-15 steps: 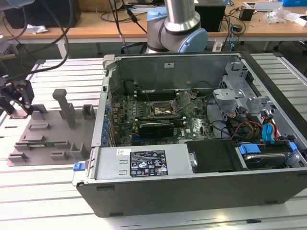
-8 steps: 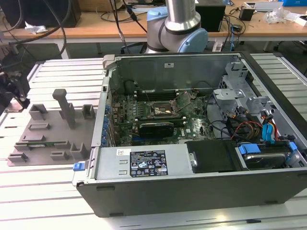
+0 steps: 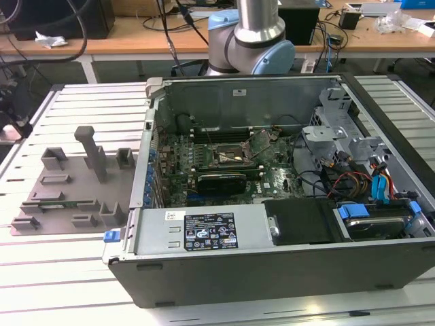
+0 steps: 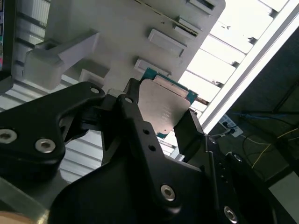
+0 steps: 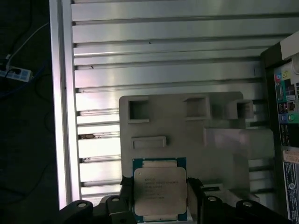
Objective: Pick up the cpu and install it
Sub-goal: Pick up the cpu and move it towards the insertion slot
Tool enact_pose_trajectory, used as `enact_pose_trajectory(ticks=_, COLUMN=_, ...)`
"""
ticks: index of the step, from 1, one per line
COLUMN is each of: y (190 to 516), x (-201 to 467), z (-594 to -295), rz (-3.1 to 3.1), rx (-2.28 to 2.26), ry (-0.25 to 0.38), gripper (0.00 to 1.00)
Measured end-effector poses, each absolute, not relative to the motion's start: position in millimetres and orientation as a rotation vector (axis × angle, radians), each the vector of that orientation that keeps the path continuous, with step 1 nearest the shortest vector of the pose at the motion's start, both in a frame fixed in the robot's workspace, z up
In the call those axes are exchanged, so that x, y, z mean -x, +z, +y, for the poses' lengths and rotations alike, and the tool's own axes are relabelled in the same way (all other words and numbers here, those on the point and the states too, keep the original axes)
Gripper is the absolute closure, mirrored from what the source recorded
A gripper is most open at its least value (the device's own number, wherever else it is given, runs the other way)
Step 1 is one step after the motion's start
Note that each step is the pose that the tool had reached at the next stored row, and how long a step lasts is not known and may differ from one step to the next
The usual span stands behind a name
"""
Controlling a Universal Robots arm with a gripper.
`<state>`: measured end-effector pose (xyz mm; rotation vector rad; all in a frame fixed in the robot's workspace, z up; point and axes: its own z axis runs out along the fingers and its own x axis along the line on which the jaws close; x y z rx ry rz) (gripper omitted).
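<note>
The cpu [image 5: 159, 190] is a flat square chip with a silver top and a green rim. In both wrist views my gripper [image 5: 160, 198] is shut on it, with a black finger [image 5: 194, 188] pressed against each of two opposite edges. The second wrist view has the cpu [image 4: 163, 106] tilted between the fingers [image 4: 134, 111] of the gripper [image 4: 161, 119], held off the grey moulded tray [image 4: 117, 28] behind it. That tray [image 5: 187, 135] lies on the slatted metal table. In the exterior view, the open computer case [image 3: 272, 265] has a motherboard with a bare square socket [image 3: 228, 157] in its middle.
The grey tray [image 3: 68, 197] with upright posts sits at the exterior view's left, beside the case. A black card [image 3: 221, 182] lies just in front of the socket, and cables and a drive cage [image 3: 353, 170] fill the case's right side. The arm's base [image 3: 251, 41] stands behind the case.
</note>
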<state>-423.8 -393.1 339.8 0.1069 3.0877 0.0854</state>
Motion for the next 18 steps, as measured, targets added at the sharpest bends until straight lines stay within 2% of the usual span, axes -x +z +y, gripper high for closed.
enact_pose_trajectory(ticks=8, y=380.9, x=423.4, z=-393.1, rz=3.088, rx=-0.107, ry=0.085, gripper=0.45)
enact_pose_trajectory(ticks=18, y=387.7, x=422.1, z=-393.1, rz=3.088, rx=-0.106, ry=0.086, gripper=0.45)
